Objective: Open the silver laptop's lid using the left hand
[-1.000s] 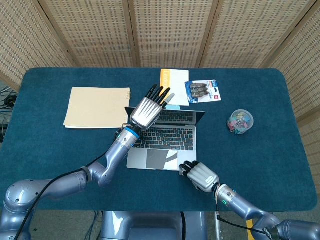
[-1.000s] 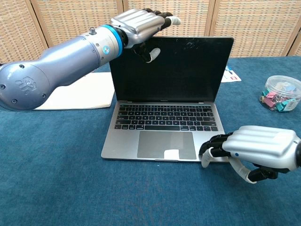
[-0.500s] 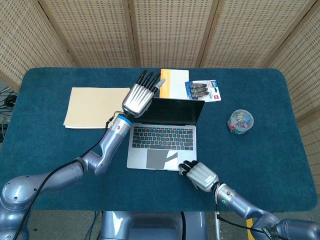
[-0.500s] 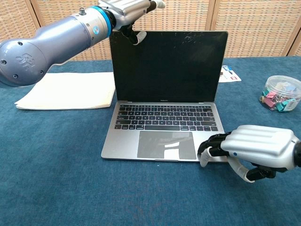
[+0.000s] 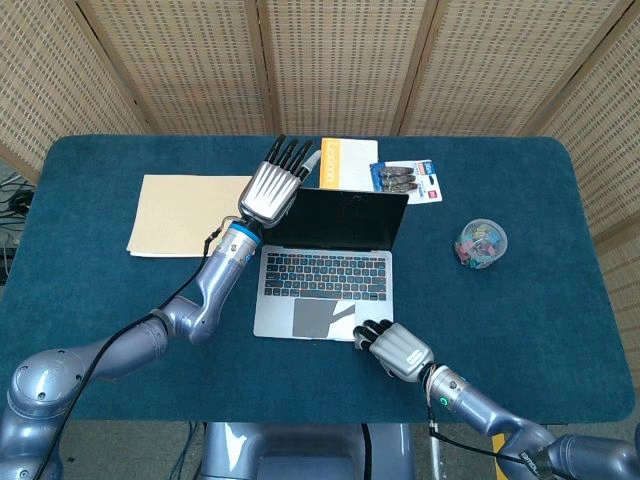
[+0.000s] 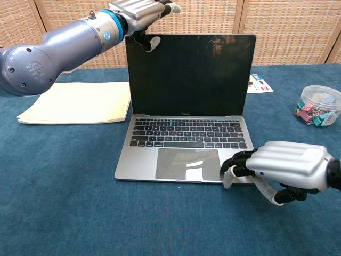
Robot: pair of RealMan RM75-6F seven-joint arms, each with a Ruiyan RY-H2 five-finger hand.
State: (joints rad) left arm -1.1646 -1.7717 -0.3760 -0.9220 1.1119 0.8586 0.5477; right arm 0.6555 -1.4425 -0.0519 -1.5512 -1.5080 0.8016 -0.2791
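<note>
At frame centre, one silver laptop (image 5: 330, 260) stands open, matte metal, glossy dark screen. Left hand (image 5: 271, 187) rests spread on its lid's top edge; right hand (image 6: 282, 168) presses curled fingers on its front corner.

we see two arms in smooth silver-grey shells, rounded and bulging at the joints. our left hand (image 5: 271, 188) has a ribbed silver back plate, black fingers with pale tips, and a blue ring at the wrist. our right hand (image 6: 287, 169) looks the same, white-silver over black fingers. a black cable runs along the left arm; a small green light seems to glow near the right wrist.
</note>
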